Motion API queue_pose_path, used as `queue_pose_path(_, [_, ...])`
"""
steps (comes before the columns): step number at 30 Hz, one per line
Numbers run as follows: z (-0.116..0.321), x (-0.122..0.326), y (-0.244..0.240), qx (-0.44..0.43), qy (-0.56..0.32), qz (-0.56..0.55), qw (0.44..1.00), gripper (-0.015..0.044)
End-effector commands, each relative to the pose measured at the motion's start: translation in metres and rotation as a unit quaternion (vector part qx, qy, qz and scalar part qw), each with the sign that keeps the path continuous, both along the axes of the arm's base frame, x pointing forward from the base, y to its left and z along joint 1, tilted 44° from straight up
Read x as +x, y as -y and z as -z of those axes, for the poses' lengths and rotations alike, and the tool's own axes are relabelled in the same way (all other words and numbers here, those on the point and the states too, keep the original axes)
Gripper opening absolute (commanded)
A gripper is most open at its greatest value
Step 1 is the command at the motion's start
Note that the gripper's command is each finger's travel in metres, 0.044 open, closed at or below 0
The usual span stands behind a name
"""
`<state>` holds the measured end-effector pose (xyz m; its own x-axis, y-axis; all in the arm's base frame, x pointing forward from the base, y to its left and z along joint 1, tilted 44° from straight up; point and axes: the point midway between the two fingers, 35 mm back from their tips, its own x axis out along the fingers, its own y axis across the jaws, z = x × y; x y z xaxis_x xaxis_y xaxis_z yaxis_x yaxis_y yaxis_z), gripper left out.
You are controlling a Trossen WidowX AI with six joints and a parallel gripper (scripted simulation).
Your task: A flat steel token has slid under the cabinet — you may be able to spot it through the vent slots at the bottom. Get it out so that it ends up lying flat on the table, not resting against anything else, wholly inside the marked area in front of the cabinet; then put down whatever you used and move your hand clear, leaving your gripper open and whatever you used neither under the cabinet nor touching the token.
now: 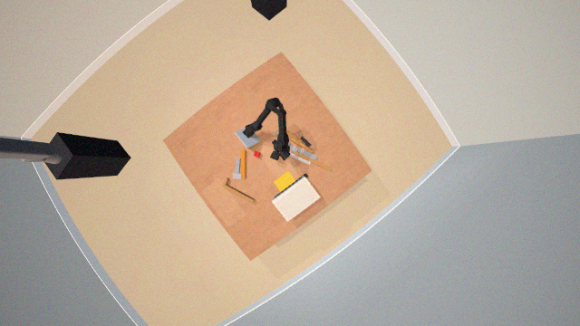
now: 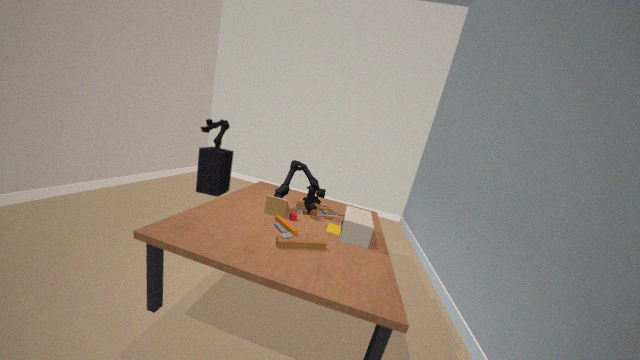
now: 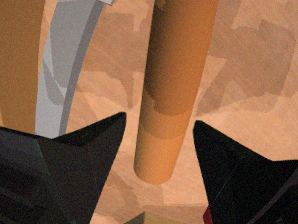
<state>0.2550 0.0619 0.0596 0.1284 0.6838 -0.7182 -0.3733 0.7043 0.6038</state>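
My gripper (image 1: 280, 157) (image 2: 311, 212) (image 3: 160, 121) is open, low over the table. In the wrist view the end of a round orange-brown rod (image 3: 175, 75) lies between the fingers, with a gap on both sides. The white cabinet (image 1: 296, 199) (image 2: 356, 227) stands beyond the yellow marked area (image 1: 284, 180) (image 2: 333, 229), which lies in front of it. The steel token cannot be made out in any view; the vent slots are not readable.
A grey piece (image 3: 75, 65) and a brown piece lie left of the rod in the wrist view. A red cube (image 1: 256, 154) (image 2: 293, 216), an orange bar (image 1: 243, 164), a grey tool (image 1: 237, 167) and an L-shaped wooden piece (image 1: 240, 193) (image 2: 301, 243) lie elsewhere. A panel (image 2: 276, 205) stands near the arm.
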Motion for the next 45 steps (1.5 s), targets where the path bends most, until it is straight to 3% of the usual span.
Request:
queue_pose_path(1, [0.0008,0.0001,-0.0009,0.003,0.001,0.001,1.000,0.0270])
queue_pose_path(13, [0.0040,-0.0005,-0.0031,0.005,-0.012,0.015,1.000,0.0270])
queue_pose_path(18, [0.0023,0.0004,-0.0015,0.002,-0.004,0.007,1.000,0.0139])
queue_pose_path(26, [0.0023,0.0004,-0.0015,0.002,-0.004,0.007,1.000,0.0085])
queue_pose_path(30, [0.0023,0.0004,-0.0015,0.002,-0.004,0.007,1.000,0.0000])
queue_pose_path(45, [0.0028,-0.0035,0.0000,0.004,-0.008,0.010,1.000,0.0000])
